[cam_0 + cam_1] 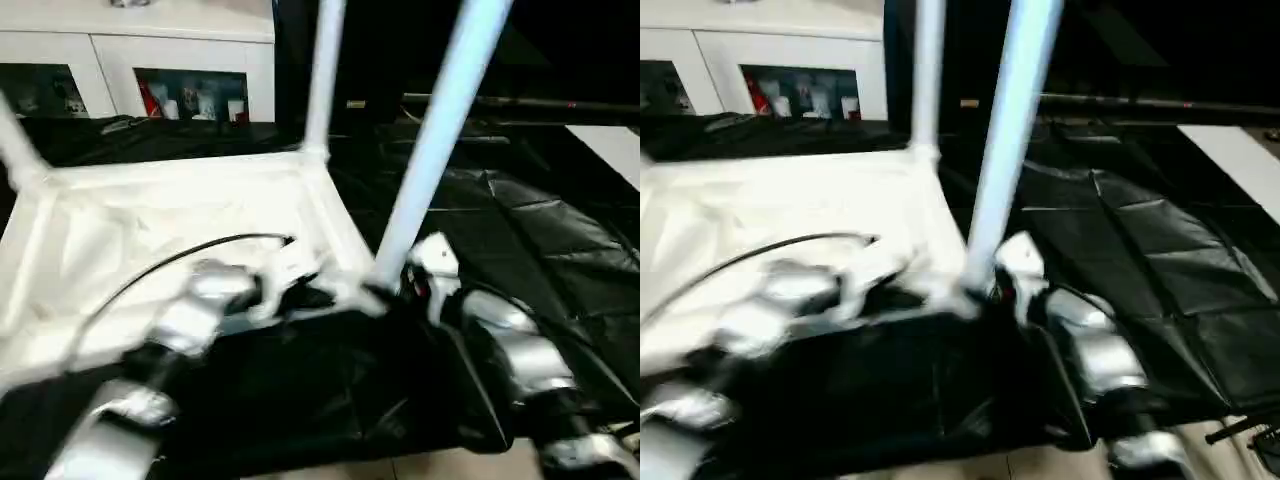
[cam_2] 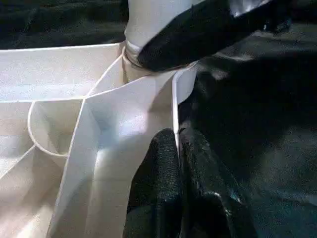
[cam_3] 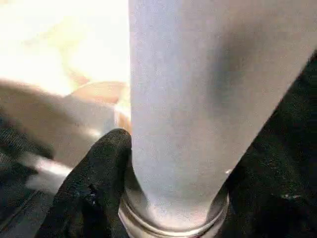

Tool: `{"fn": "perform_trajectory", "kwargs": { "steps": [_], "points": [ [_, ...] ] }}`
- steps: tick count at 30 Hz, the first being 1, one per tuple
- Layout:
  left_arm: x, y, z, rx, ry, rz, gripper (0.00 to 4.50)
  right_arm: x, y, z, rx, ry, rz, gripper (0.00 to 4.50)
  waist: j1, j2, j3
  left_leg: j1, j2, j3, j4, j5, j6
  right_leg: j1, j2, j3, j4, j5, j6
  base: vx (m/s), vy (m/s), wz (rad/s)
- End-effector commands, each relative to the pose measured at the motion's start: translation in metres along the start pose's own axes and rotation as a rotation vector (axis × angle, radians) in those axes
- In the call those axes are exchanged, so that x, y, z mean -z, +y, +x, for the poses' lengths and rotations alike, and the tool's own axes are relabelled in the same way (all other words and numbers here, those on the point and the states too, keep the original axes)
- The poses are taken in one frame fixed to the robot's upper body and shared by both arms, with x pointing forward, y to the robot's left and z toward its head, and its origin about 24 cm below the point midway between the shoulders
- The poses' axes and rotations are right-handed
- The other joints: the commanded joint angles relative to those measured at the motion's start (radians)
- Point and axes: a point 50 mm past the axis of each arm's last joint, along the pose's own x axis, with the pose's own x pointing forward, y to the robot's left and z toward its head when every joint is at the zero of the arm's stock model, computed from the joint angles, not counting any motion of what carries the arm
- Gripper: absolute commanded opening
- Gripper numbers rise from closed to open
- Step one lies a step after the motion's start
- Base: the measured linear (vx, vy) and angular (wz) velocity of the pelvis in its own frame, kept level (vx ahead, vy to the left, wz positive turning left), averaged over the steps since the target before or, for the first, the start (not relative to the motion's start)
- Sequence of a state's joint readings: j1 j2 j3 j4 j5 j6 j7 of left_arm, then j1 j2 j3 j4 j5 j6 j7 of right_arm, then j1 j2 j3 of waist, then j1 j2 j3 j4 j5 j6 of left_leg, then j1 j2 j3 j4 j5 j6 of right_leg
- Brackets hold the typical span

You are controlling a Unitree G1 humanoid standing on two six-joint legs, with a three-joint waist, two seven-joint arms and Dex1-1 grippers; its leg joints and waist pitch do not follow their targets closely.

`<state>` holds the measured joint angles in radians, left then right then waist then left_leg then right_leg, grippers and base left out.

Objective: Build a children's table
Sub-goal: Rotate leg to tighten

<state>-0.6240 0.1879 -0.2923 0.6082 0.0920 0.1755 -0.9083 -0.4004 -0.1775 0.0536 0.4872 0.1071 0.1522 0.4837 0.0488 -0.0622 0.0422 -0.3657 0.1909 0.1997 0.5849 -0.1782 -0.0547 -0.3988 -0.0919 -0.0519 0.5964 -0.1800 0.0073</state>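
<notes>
r claw (image 3: 173, 198) round leg (image 1: 440, 130) base

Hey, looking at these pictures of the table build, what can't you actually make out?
- Near leg: top cut off by the picture edge in the left eye view.
- Near leg's seat in its corner socket: blurred in both eye views.
- Left gripper: motion blur smears it in both eye views.
- Cabinet contents: too small and blurred.

light: dim, dark backdrop | glare: white tabletop (image 1: 150, 230) | blur: forearms smeared
</notes>
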Motion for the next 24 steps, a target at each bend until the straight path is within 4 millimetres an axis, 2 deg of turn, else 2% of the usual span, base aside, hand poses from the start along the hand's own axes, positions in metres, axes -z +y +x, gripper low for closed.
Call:
{"fn": "perform_trajectory", "kwargs": {
  "steps": [1, 3, 4, 5, 6, 7, 10, 11, 16, 17, 18, 19, 21, 22, 23, 24],
  "points": [
    [0.004, -0.008, 0.016, -0.032, 0.026, -0.047, 0.00, 0.011, -0.001, 0.002, 0.094, 0.057, 0.066, 2.52, -0.003, 0.005, -0.049, 0.023, 0.038, -0.025, -0.078, -0.352, -0.031, 0.018, -0.053, 0.037, -0.093, -0.427, -0.143, 0.000, 0.000, 0.00],
    [-0.008, -0.017, 0.034, -0.038, 0.018, -0.029, 0.00, 0.010, 0.013, 0.013, 0.133, 0.043, 0.114, 2.52, -0.001, 0.004, -0.049, 0.022, 0.040, -0.027, -0.080, -0.355, -0.032, 0.019, -0.052, 0.036, -0.093, -0.416, -0.138, 0.000, 0.000, 0.00],
    [-0.008, -0.017, 0.034, -0.038, 0.018, -0.029, 0.00, 0.009, 0.013, 0.013, 0.133, 0.043, 0.114, 2.52, 0.000, 0.013, -0.049, 0.023, 0.040, -0.027, -0.081, -0.359, -0.033, 0.018, -0.051, 0.037, -0.093, -0.409, -0.138, 0.000, 0.000, 0.00],
    [-0.011, -0.019, 0.037, -0.029, 0.012, -0.015, 0.00, 0.008, 0.018, 0.015, 0.117, 0.036, 0.116, 2.52, -0.001, 0.005, -0.051, 0.019, 0.038, -0.027, -0.081, -0.363, -0.030, 0.021, -0.050, 0.037, -0.093, -0.396, -0.134, 0.000, 0.000, 0.00],
    [-0.013, -0.021, 0.040, -0.021, 0.006, -0.005, 0.00, 0.006, 0.024, 0.018, 0.097, 0.028, 0.110, 2.52, 0.000, 0.011, -0.051, 0.017, 0.037, -0.028, -0.081, -0.362, -0.029, 0.022, -0.051, 0.038, -0.092, -0.390, -0.134, 0.000, 0.000, 0.00],
    [-0.014, -0.022, 0.042, -0.011, 0.001, 0.006, 0.00, 0.003, 0.029, 0.020, 0.065, 0.005, 0.099, 2.52, 0.000, 0.013, -0.051, 0.018, 0.037, -0.028, -0.082, -0.365, -0.025, 0.021, -0.051, 0.038, -0.094, -0.384, -0.133, 0.000, 0.000, 0.00],
    [-0.014, -0.023, 0.041, 0.006, -0.003, 0.023, 0.00, -0.001, 0.032, 0.020, 0.034, -0.017, 0.074, 2.52, 0.002, 0.009, -0.050, 0.016, 0.037, -0.027, -0.082, -0.367, -0.017, 0.022, -0.051, 0.038, -0.095, -0.389, -0.132, 0.000, 0.000, 0.00],
    [-0.010, -0.022, 0.038, 0.015, -0.001, 0.028, 0.00, -0.004, 0.029, 0.017, 0.005, -0.044, 0.080, 3.22, 0.002, 0.008, -0.050, 0.016, 0.037, -0.027, -0.082, -0.369, -0.016, 0.022, -0.052, 0.038, -0.095, -0.395, -0.132, 0.000, 0.000, 0.00],
    [-0.004, -0.019, 0.029, 0.031, 0.003, 0.032, 0.00, -0.012, 0.018, 0.009, -0.047, -0.082, 0.077, 3.42, 0.004, 0.006, -0.051, 0.011, 0.039, -0.026, -0.082, -0.347, 0.004, 0.027, -0.053, 0.038, -0.092, -0.374, -0.137, 0.000, 0.000, 0.00],
    [0.001, -0.017, 0.022, 0.059, -0.004, 0.036, 0.00, -0.015, 0.011, -0.001, -0.129, -0.076, 0.043, 3.64, 0.004, 0.006, -0.050, 0.012, 0.039, -0.026, -0.082, -0.345, 0.005, 0.025, -0.053, 0.038, -0.094, -0.379, -0.140, 0.000, 0.000, 0.00],
    [0.004, -0.017, 0.016, 0.100, -0.011, 0.043, 0.00, -0.018, 0.007, -0.009, -0.212, -0.064, 0.005, 3.64, 0.008, 0.004, -0.050, 0.012, 0.039, -0.026, -0.081, -0.341, 0.013, 0.032, -0.053, 0.037, -0.095, -0.377, -0.140, 0.000, 0.000, 0.00],
    [0.006, -0.017, 0.014, 0.121, -0.014, 0.046, 0.00, -0.018, 0.006, -0.013, -0.248, -0.057, -0.013, 3.64, 0.010, -0.001, -0.050, 0.009, 0.041, -0.024, -0.079, -0.326, 0.031, 0.032, -0.053, 0.039, -0.092, -0.357, -0.143, 0.000, 0.000, 0.00],
    [0.008, -0.018, 0.010, 0.153, -0.017, 0.048, 0.00, -0.019, 0.003, -0.017, -0.272, -0.045, -0.036, 3.82, 0.011, 0.000, -0.049, 0.007, 0.040, -0.023, -0.080, -0.315, 0.036, 0.032, -0.054, 0.039, -0.090, -0.357, -0.144, 0.000, 0.000, 0.00],
    [0.010, -0.019, 0.003, 0.203, -0.025, 0.050, 0.00, -0.018, -0.003, -0.025, -0.318, -0.015, -0.068, 3.82, 0.011, 0.003, -0.051, 0.007, 0.041, -0.023, -0.080, -0.302, 0.034, 0.031, -0.056, 0.039, -0.091, -0.361, -0.146, 0.000, 0.000, 0.00],
    [0.010, -0.019, 0.001, 0.212, -0.026, 0.050, 0.00, -0.018, -0.004, -0.027, -0.327, -0.008, -0.074, 3.95, 0.014, 0.002, -0.053, 0.010, 0.043, -0.023, -0.078, -0.285, 0.032, 0.033, -0.056, 0.038, -0.086, -0.339, -0.159, 0.000, 0.000, 0.00],
    [0.014, -0.019, -0.008, 0.259, -0.027, 0.046, 0.00, -0.016, -0.010, -0.037, -0.395, 0.042, -0.115, 3.95, 0.013, 0.004, -0.053, 0.008, 0.045, -0.022, -0.078, -0.270, 0.035, 0.034, -0.053, 0.038, -0.081, -0.301, -0.174, 0.000, 0.000, 0.00]
  ]
}}
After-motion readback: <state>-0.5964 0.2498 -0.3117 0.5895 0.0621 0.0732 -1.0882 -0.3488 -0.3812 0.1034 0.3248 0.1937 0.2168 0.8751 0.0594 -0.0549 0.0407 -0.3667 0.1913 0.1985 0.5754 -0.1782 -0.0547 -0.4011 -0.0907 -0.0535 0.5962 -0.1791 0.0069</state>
